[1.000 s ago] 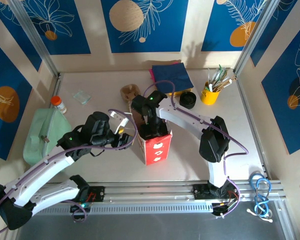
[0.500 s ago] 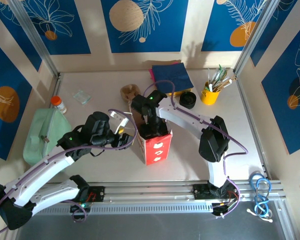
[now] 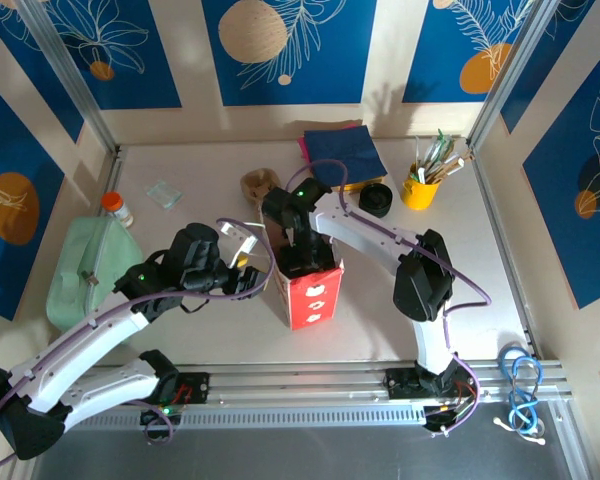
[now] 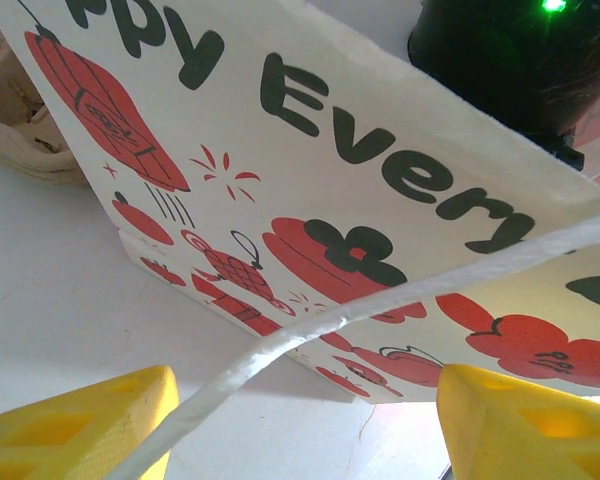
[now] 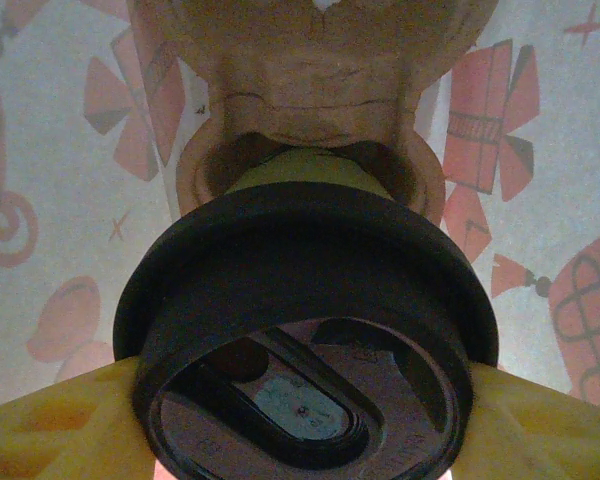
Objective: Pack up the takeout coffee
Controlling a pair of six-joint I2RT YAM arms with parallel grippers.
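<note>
The right fingers (image 5: 50, 425) grip the takeout coffee (image 5: 305, 320) at its black lid, upright inside the paper bag (image 3: 310, 290), apparently to seat it in the pulp carrier (image 5: 320, 70). The left fingers (image 4: 80, 425) stand open astride the cord handle (image 4: 310, 325), likely to steady the bag.

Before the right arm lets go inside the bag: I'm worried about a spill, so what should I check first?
1. Right gripper closed on the takeout coffee: ok, fingers flank both sides of its lid.
2. Lid on the coffee: ok.
3. Coffee inside the paper bag: ok.
4. Coffee seated in the pulp carrier well: cannot tell; the well lies just beyond it.
5. Left gripper steadying the bag: not ok; open, handle cord loose between its fingers.
</note>
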